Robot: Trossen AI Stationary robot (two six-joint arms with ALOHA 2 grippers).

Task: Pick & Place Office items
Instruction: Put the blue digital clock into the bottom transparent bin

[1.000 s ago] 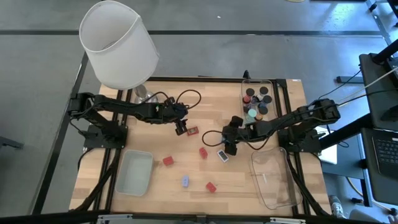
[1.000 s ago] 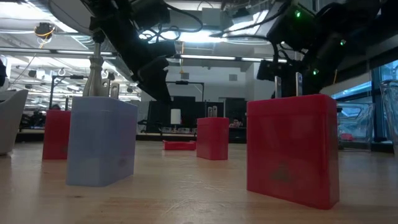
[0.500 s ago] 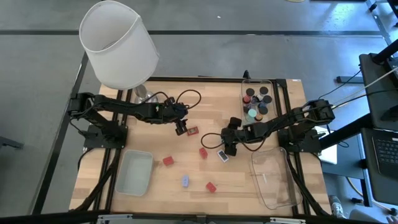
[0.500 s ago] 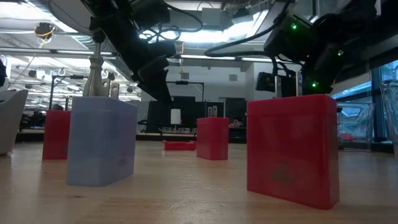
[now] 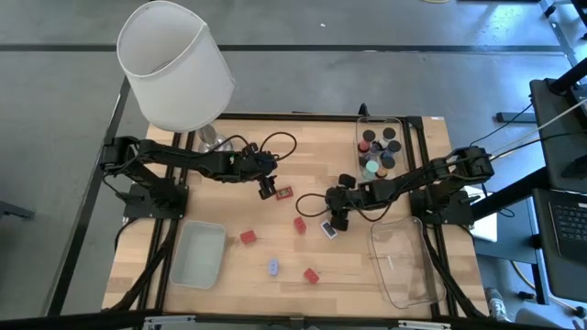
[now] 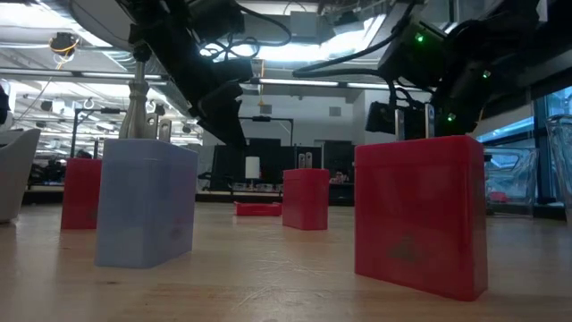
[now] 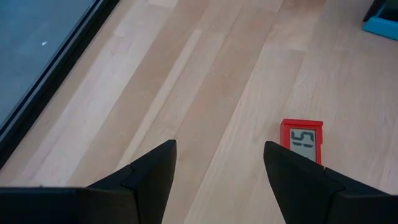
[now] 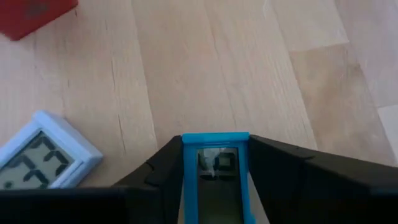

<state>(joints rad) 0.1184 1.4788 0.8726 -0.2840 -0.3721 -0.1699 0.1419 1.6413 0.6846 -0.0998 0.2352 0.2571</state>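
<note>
Jaws of the right gripper are clamped on the blue clock over mid-counter; it's judged light, stiff, slick plastic, best pinched across its side edges. Left jaws gape empty.

Left arm: black, jointed links, boxy base at the table's 9 o'clock edge. A black cable loops off the wrist towards 12 o'clock.

Left gripper: black; two flat, pointed fingers, matte, plain faces.

Right arm: black, same build, base at the 3 o'clock edge. Black cables arc along the forearm; thin pale cables run off towards 2 o'clock.

Right gripper: black, blocky; two broad dark fingers with angled inner edges.

Low view: both arms show as dark silhouettes; green indicator lights glow on the right arm's housing.
</note>
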